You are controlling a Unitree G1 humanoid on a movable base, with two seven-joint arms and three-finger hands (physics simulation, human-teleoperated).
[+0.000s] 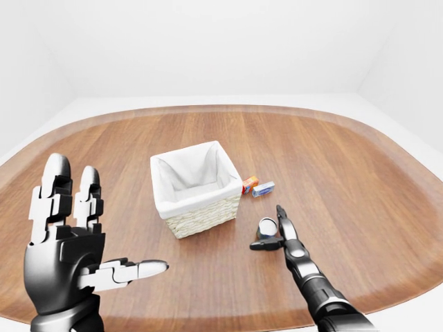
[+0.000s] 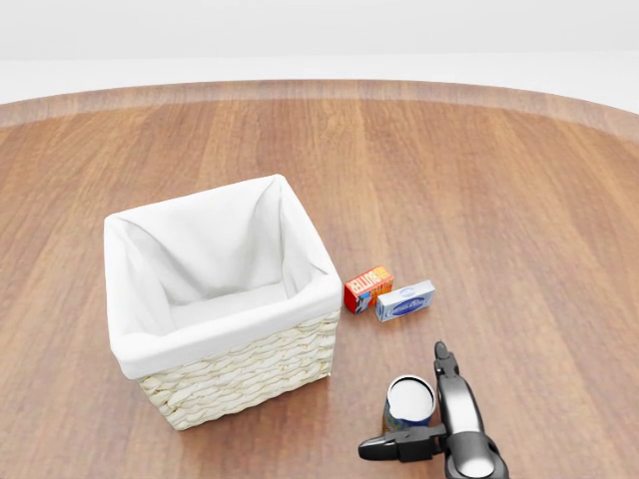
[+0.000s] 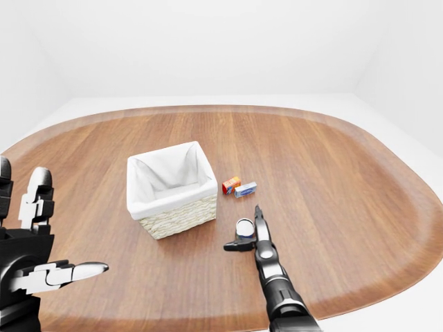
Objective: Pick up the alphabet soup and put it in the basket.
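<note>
The right robot hand (image 2: pixel 431 417) sits at the lower right of the head view, its fingers spread around the alphabet soup (image 2: pixel 409 402) rather than closed on it: one long finger runs up the can's right side, and the thumb crosses below it, toward the bottom of the frame. The can stands upright on the table (image 2: pixel 519 200), its pale lid facing up. Whether either finger actually touches the can cannot be told.

The left robot hand (image 1: pixel 69 238) hangs at the lower left of the left-eye view, palm open and fingers apart, holding nothing and well apart from everything on the table.

Just above the can in the head view lie a small red box (image 2: pixel 367 288) and a blue-and-white box (image 2: pixel 405 300), side by side. To the left of the can stands the basket (image 2: pixel 240 369), woven, with a white cloth liner and nothing visible inside.

The main risk, as I judge it, lies in the grip. With only a finger and thumb beside a round can, closing off-centre could squeeze the can out sideways or tip it, and it might roll toward the two boxes. A lift that is too low could then catch the can on the basket rim.
</note>
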